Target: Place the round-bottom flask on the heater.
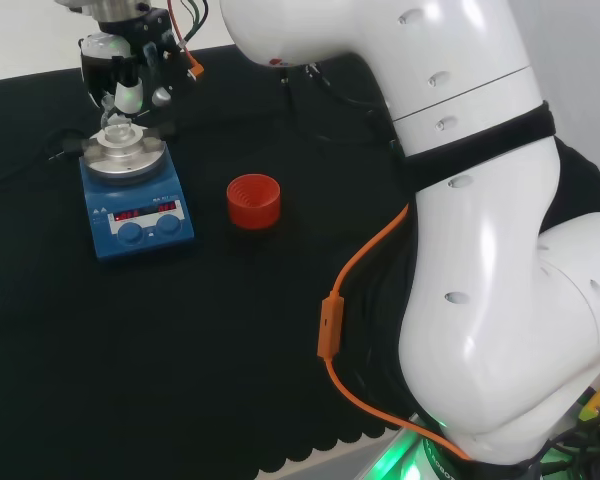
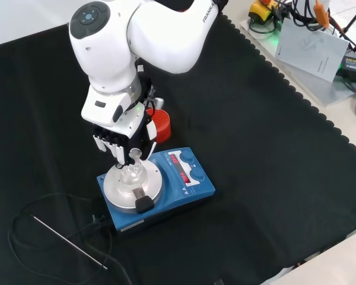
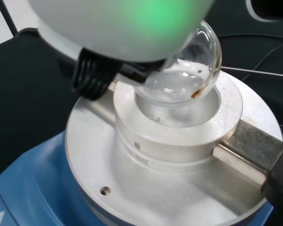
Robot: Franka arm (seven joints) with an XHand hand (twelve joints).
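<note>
1. The hand (image 2: 120, 138) hangs over the heater (image 2: 160, 184); its fingers are curled about the neck of the flask (image 3: 181, 75).
2. The flask's bulb hangs just above the heater's metal well (image 3: 179, 125); a red ring (image 1: 253, 200) stands beside the heater.

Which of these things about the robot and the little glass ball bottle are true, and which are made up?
1. The round-bottom flask hangs just above the metal cup on top of the heater. True.
2. The red ribbed stand has a flask on it. False: nothing sits on it.
3. The hand is above the heater's metal top. True.
4. The heater's body is green. False: it is blue, with a silver metal top.
5. A thin metal rod lies on the black cloth near the heater. True.
</note>
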